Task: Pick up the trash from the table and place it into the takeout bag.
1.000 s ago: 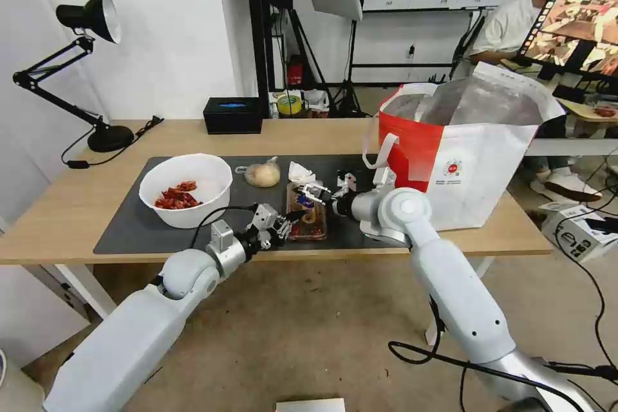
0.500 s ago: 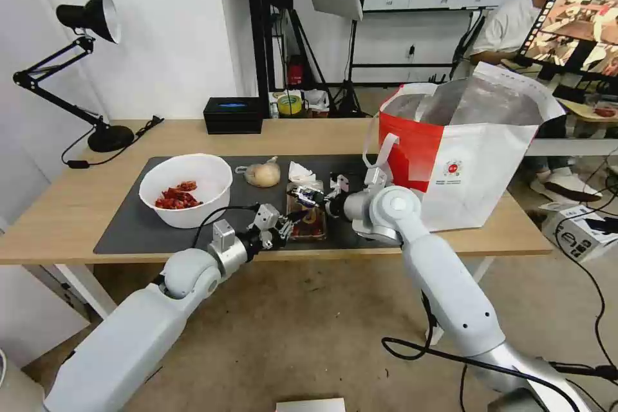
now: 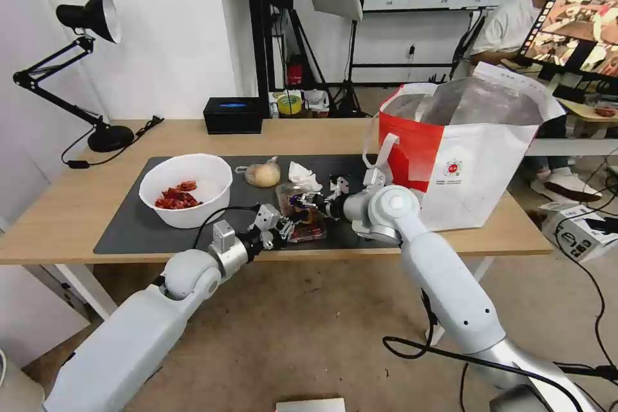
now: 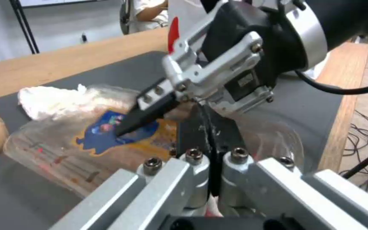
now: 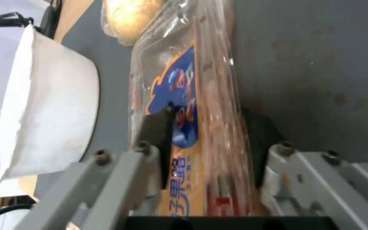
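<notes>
The clear hinged tray [image 3: 310, 229] with red tomatoes and a blue-and-yellow label lies tilted on the dark mat [image 3: 129, 226] of the table [image 3: 71, 209]. My left gripper [image 3: 281, 229] is shut on its near edge, its fingers pinched together [image 4: 211, 150]. My right gripper [image 3: 304, 201] is closing across the tray [image 5: 196, 95], one black finger [image 5: 158, 140] on the label. The white bowl [image 3: 185, 190] with red scraps sits to the left. Behind the tray lie the bagged beige lump [image 3: 262, 174] and the crumpled tissue [image 3: 301, 174]. The takeout bag [image 3: 463, 161] stands open at the right.
A black box [image 3: 233, 114] sits at the table's back edge and a black desk lamp [image 3: 96, 77] at the back left. A person sits at a screen behind the bag. The table's front edge runs just below my left gripper.
My right gripper has come down over the tray and is closing across it. The tray has shifted slightly left and tipped up. The left gripper has stayed at the tray's near edge.
</notes>
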Controlling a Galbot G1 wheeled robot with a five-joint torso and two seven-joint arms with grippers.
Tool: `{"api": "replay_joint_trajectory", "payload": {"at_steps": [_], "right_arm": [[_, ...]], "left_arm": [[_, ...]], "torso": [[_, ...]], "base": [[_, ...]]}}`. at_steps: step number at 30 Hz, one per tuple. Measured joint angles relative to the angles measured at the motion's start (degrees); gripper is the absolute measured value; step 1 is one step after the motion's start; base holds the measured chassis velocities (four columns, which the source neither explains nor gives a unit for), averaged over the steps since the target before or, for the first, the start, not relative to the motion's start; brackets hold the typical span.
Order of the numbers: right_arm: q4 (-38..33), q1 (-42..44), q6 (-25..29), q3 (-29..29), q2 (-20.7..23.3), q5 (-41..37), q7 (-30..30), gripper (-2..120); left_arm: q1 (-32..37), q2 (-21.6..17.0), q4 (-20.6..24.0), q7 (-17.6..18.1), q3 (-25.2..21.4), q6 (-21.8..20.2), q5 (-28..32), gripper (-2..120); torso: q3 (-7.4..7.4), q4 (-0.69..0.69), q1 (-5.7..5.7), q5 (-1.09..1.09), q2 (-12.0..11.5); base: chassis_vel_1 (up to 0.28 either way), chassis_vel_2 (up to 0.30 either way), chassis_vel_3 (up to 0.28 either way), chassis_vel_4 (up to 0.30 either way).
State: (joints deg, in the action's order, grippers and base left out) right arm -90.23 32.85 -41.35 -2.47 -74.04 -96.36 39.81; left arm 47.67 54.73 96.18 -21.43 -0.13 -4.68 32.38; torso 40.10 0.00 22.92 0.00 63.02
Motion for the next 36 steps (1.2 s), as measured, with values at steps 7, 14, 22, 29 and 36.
{"api": "replay_joint_trajectory", "payload": {"at_steps": [7,14,22,29,36], "right_arm": [[-0.3,0.6,0.1,-0.2,0.2,-0.1,0.0,6],[-0.7,1.2,0.1,-1.3,0.4,-0.1,-1.0,0],[-3.9,3.1,0.1,-3.9,1.3,0.5,-4.3,0],[-9.2,3.8,0.2,-6.2,4.1,0.5,-6.1,0],[-16.4,2.8,2.9,-10.0,8.1,0.3,-8.6,0]], "left_arm": [[1.5,-0.5,1.2,0.1,-1.8,0.0,0.4,0],[5.0,-1.8,3.8,0.1,-5.3,0.1,1.1,0],[15.2,-2.7,9.6,1.4,-14.7,1.5,2.0,8],[23.9,-2.9,13.8,0.8,-24.4,2.2,2.5,33],[31.6,-0.1,16.8,-0.4,-32.0,3.0,2.3,60]], "torso": [[0.0,0.0,0.0,0.0,0.0],[0.0,0.0,0.0,0.0,0.0],[0.0,0.01,0.0,-0.01,0.0],[0.0,0.0,0.0,0.0,0.0],[-0.01,0.0,0.0,0.0,0.0]], "base": [[0.0,0.0,0.0,0.0],[0.0,0.0,0.0,0.0],[0.0,0.0,0.0,0.0],[0.0,0.0,0.0,0.0],[0.0,0.0,0.0,0.0]]}}
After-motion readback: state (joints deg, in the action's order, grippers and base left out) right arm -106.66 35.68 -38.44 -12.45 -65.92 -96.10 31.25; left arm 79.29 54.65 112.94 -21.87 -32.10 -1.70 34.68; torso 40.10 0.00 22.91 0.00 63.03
